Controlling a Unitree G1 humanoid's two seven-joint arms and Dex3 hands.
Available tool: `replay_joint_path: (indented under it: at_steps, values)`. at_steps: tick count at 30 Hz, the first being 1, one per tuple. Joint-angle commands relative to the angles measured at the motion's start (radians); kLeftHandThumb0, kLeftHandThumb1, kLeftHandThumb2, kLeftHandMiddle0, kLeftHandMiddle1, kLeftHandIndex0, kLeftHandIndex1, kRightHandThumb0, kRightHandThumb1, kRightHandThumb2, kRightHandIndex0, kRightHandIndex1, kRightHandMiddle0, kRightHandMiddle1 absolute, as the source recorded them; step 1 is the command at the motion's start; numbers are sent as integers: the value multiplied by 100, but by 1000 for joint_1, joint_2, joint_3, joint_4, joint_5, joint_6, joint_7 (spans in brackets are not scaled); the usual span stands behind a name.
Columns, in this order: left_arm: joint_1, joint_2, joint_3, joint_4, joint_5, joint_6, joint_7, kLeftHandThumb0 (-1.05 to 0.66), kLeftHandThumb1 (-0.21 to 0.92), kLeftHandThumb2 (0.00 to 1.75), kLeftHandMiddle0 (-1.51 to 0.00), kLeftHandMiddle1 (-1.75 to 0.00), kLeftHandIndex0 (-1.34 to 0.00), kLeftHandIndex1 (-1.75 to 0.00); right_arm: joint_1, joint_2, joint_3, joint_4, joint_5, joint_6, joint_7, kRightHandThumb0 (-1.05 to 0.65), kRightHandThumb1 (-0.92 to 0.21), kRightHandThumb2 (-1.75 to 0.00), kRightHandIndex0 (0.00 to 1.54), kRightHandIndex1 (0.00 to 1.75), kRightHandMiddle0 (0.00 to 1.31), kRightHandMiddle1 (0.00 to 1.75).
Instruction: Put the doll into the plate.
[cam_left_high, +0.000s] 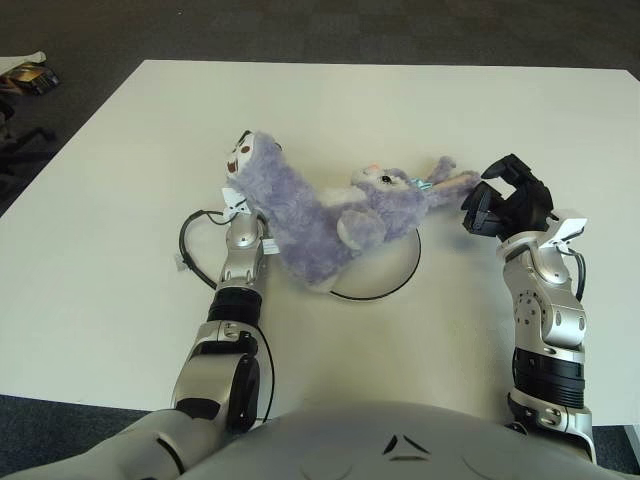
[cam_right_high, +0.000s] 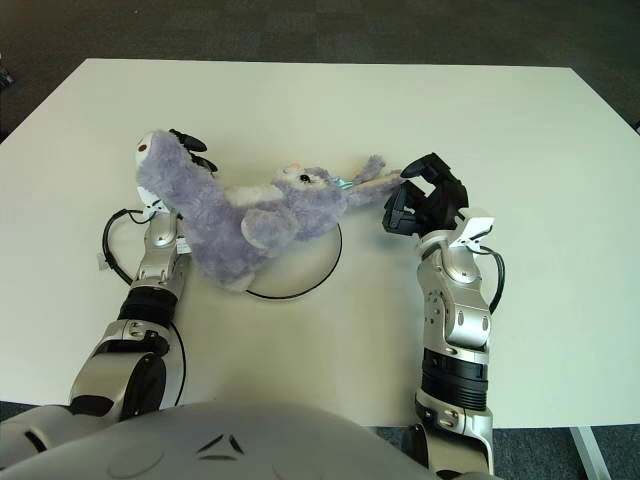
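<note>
A purple plush doll (cam_left_high: 320, 215) lies stretched across the white table. Its head and ears point right and its lower end is raised at the left. Its middle and head lie over a white plate with a dark rim (cam_left_high: 385, 290), and its lower body hangs out over the plate's left side. My left hand (cam_right_high: 185, 150) is behind the doll's raised lower end, with dark fingers (cam_right_high: 192, 140) curled on the plush. My right hand (cam_left_high: 500, 200) is just right of the doll's ear tips (cam_left_high: 450, 180), its fingers nearly closed and holding nothing.
A black cable (cam_left_high: 188, 240) loops on the table beside my left forearm. The table's (cam_left_high: 420, 110) front edge runs close to my body. A small box (cam_left_high: 30, 76) lies on the dark floor at the far left.
</note>
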Motion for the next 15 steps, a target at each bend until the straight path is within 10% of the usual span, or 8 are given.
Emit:
replay_joint_path:
  at_steps: [1, 15]
  values:
    - [63, -8, 1, 35, 2, 0, 3, -1, 15, 152, -63, -175, -62, -175, 16, -28, 27, 22, -20, 2, 39, 0, 7, -175, 91, 171, 67, 175]
    - [69, -5, -4, 25, -11, 3, -24, -1, 15, 151, -62, -175, -61, -175, -24, -29, 88, 149, -90, -38, 62, 0, 6, -173, 92, 170, 66, 175]
